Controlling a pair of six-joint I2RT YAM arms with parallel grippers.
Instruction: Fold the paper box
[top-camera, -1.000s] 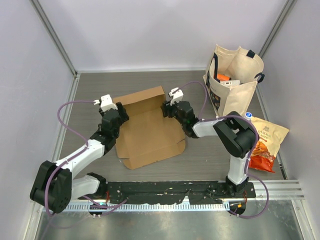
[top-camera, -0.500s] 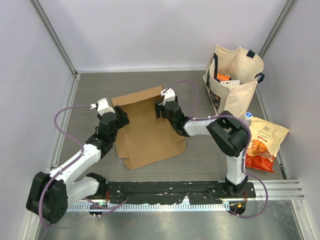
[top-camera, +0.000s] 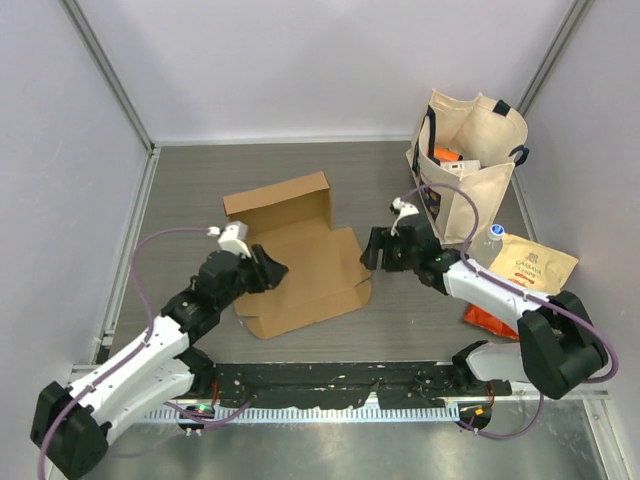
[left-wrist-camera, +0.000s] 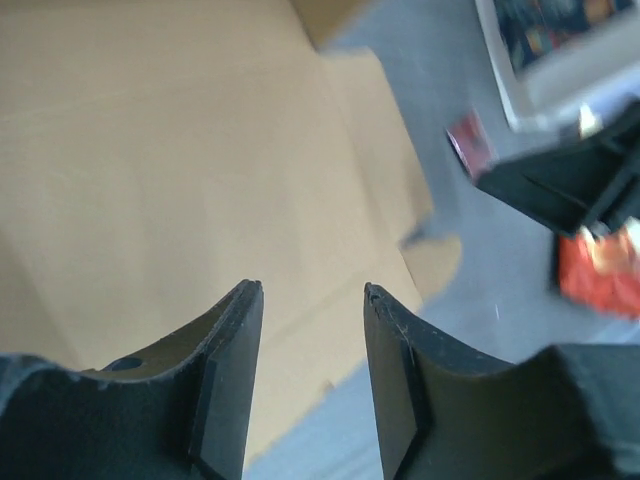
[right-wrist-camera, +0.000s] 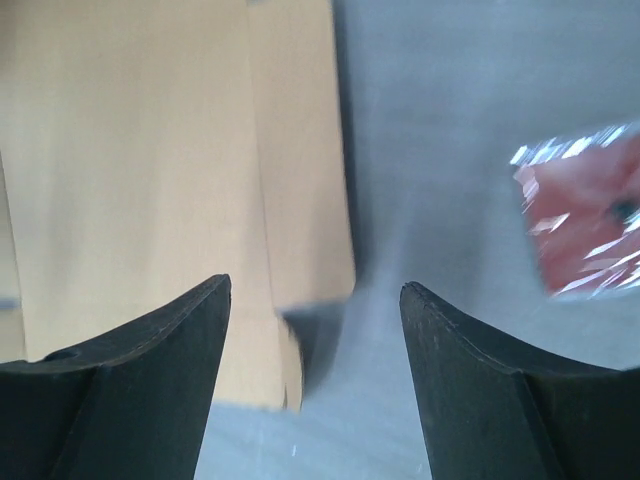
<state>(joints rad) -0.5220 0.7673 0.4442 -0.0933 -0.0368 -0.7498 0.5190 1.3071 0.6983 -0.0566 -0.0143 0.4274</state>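
Both arms have drawn back from the raised far flap (top-camera: 278, 194) of the paper box (top-camera: 305, 262), which lies at the middle of the table (top-camera: 190, 180): the left gripper (top-camera: 268, 270), jaws half apart and empty, hovers over its near-left part, the right gripper (top-camera: 370, 247), wide and empty, just off its right edge, probably to reach the side flaps.

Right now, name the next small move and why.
Probably slide the right gripper left to catch the right flap of the paper box: the sheet lies mostly flat, only its far wall raised, and it and the left gripper stand open, empty.
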